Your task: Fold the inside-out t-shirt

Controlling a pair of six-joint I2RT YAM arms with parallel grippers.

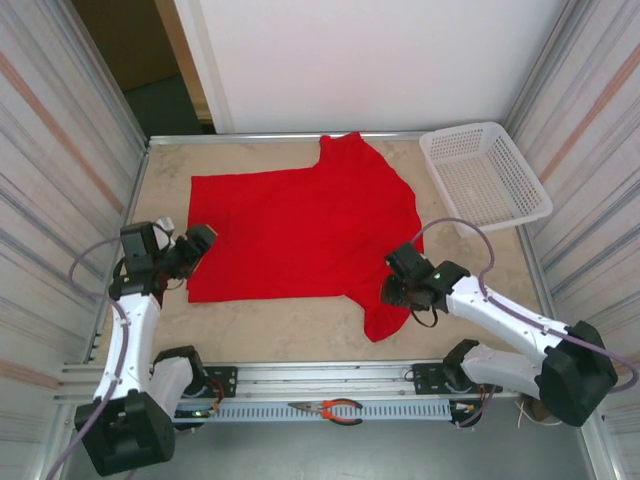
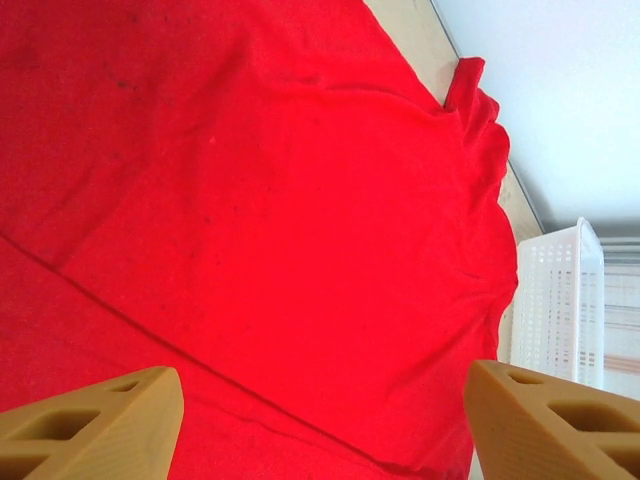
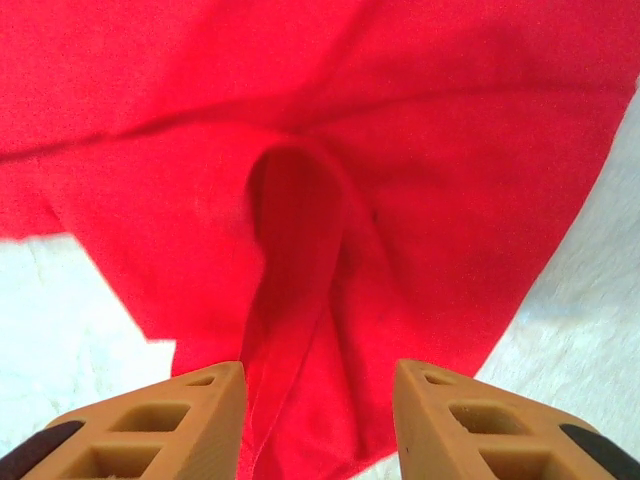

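From above, we see the shirt (image 1: 300,230) spread flat on the table (image 1: 300,335), plain red side up. One sleeve points to the far edge and the other to the near edge. The left gripper (image 1: 200,243) hangs at the shirt's left edge, about midway along it. The right gripper (image 1: 393,275) sits over the shirt's near right part, just above the near sleeve. A white basket (image 1: 485,180) stands at the far right corner, apart from the shirt. Red-handled pliers (image 1: 330,408) lie on the rail between the arm bases.

At the left wrist, we see the left gripper (image 2: 325,375) with its jaws wide open and nothing between them. Below it the shirt (image 2: 280,220) lies smooth, with a straight crease running across. The basket (image 2: 555,300) stands beyond the shirt's far end.

At the right wrist, the right gripper (image 3: 320,375) has its jaws apart with a raised ridge of the shirt (image 3: 400,150) running between them. We cannot tell whether the pads touch the cloth. Pale table (image 3: 60,320) shows on both sides of the cloth.
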